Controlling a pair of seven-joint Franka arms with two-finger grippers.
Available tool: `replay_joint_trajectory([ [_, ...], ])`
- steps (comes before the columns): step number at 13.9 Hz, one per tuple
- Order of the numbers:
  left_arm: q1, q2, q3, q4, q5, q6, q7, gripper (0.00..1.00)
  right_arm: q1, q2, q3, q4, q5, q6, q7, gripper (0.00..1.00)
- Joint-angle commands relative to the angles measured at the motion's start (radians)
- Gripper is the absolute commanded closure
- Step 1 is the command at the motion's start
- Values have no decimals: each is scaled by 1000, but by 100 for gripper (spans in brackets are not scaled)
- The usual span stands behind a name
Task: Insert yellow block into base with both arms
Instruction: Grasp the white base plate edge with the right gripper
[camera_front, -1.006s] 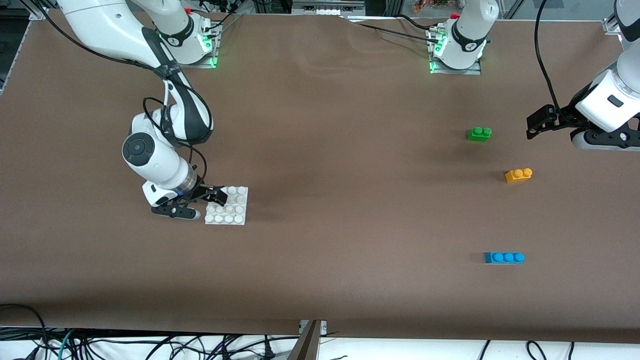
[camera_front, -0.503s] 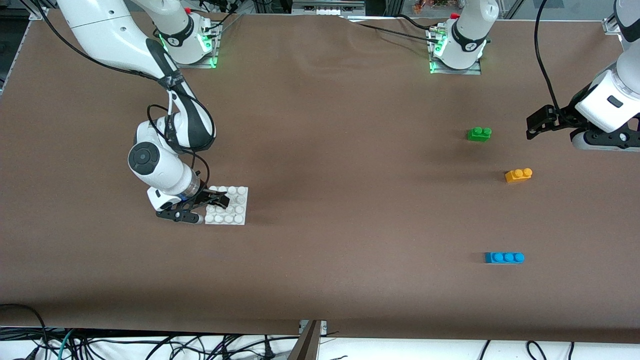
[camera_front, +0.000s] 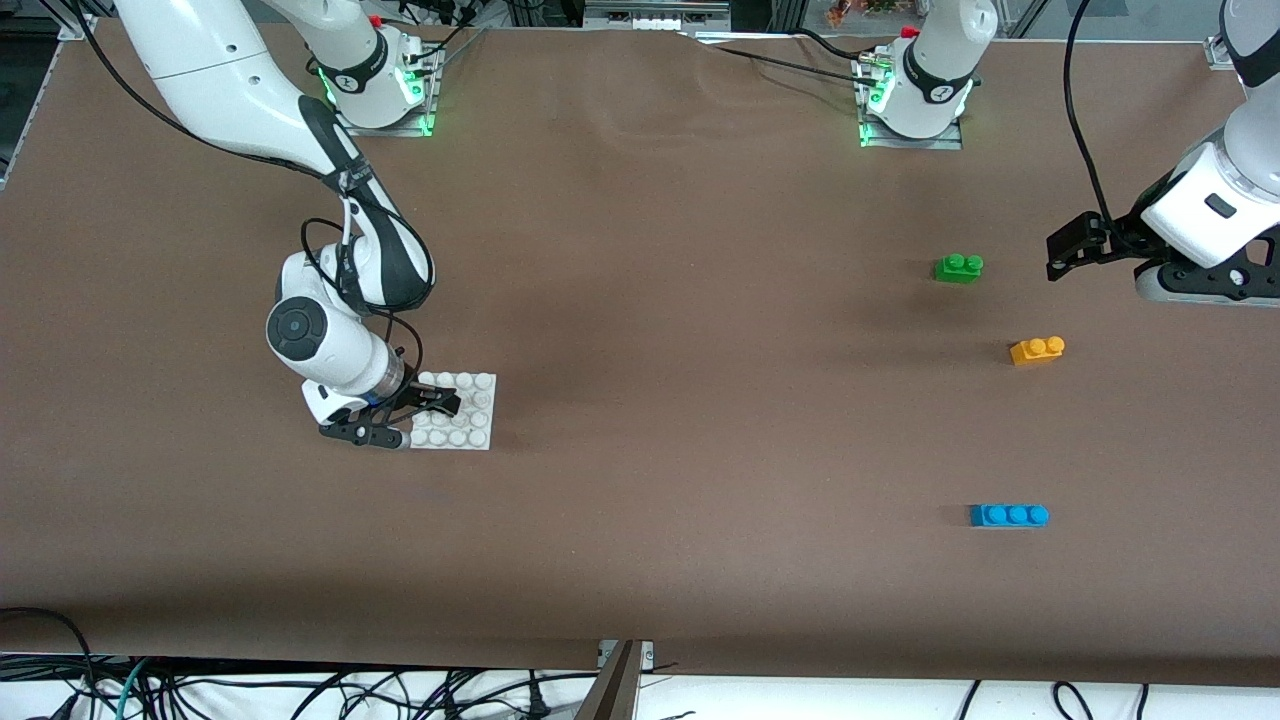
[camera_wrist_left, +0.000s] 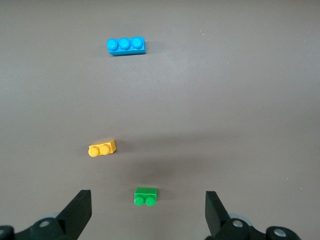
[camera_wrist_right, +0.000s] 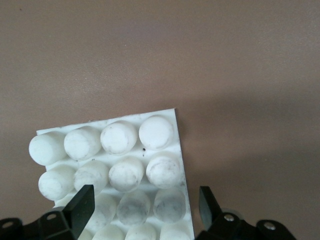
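so the right gripper is down at the base, at the edge of the plate toward the right arm's end of the table. its fingers straddle that edge, one over the studs and one just off the plate, with a clear gap between them, so it's spread and not pinching anything yet as far as i can see. the base sits flat on the brown table.

the yellow block is well apart from the base, way over toward the left arm's end, untouched. taking the yellow block as the landmark: the green brick is farther from the front camera than it, the blue brick is nearer, and the left gripper hangs up in the air over bare table near the green brick, jaws wide and empty.

what could go wrong imo: if the right gripper pinches just the thin rim, the plate could tip or skid instead of being held. the fingers could also land on a stud and slip off. on the left side, the green brick is the one sitting between the fingers in the left wrist view, so dropping straight down would probably grab the wrong brick.

no brands, labels or readable writing on anything that i can make out.
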Motion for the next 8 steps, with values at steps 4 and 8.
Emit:
replay_joint_trajectory([
  [4,7,18,-9,38,-27,-24,19,0,-27,15,7,7,-7,25,-52,14],
  [8,10,19,-9,36,-27,-24,18,0,-27,26,7,7,2,39,-45,17],
])
